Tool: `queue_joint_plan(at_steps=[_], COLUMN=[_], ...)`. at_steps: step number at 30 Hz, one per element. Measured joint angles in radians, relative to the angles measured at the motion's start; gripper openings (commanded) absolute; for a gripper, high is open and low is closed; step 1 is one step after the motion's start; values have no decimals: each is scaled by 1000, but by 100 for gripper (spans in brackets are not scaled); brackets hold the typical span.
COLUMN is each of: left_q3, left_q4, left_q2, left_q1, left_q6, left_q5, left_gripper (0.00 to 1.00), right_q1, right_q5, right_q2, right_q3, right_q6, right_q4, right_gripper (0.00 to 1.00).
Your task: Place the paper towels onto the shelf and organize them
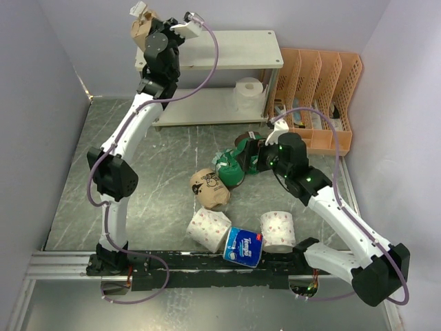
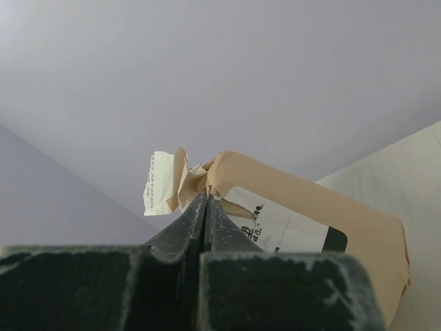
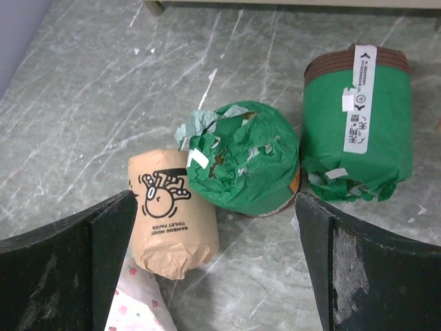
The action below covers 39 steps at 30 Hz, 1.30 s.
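My left gripper (image 1: 142,15) is shut on the twisted wrapper end of a brown-wrapped roll (image 1: 141,33), held above the left end of the shelf's top board (image 1: 227,49). In the left wrist view the fingertips (image 2: 207,201) pinch the paper and the roll (image 2: 310,214) hangs beyond them. A white roll (image 1: 249,94) stands on the lower board (image 1: 200,109). My right gripper (image 1: 242,160) is open and empty, hovering over two green rolls (image 3: 248,155) (image 3: 358,124) and a second brown roll (image 3: 169,210) on the table.
An orange slotted organizer (image 1: 317,96) stands right of the shelf. Two white patterned rolls (image 1: 208,229) (image 1: 279,229) and a blue-wrapped roll (image 1: 243,247) lie near the arm bases. Walls close in on the left, back and right.
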<state>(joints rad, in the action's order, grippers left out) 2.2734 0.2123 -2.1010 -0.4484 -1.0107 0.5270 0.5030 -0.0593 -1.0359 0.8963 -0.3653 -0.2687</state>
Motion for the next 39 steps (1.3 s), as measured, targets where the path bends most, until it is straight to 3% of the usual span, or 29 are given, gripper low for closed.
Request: queue_joint_plan(at_steps=[3, 13, 22, 24, 29, 30, 39], left_q3=[3, 3, -10, -12, -12, -12, -12], left_q4=[10, 24, 38, 50, 80, 88, 124], left_q2=[-9, -35, -54, -54, -53, -53, -38], left_q1=[-1, -69, -125, -130, -136, -136, -149], left_q6=[1, 16, 2, -5, -16, -18, -33], left_q5=[-13, -27, -17, -14, -8, -7, 6], left_gripper=[21, 29, 47, 55, 96, 100, 100], right_q1=[-14, -39, -49, -52, -66, -68, -71], right_q5=[0, 139, 258, 266, 251, 246, 198], right_q2=[2, -35, 41, 39, 22, 21, 22], right_q3=[-2, 59, 56, 42, 8, 4, -16], right_q6=[-1, -40, -89, -92, -92, -92, -93], right_q4=[24, -60, -123, -129, -155, -158, -156], right_gripper=[100, 100, 100, 100, 100, 100, 100])
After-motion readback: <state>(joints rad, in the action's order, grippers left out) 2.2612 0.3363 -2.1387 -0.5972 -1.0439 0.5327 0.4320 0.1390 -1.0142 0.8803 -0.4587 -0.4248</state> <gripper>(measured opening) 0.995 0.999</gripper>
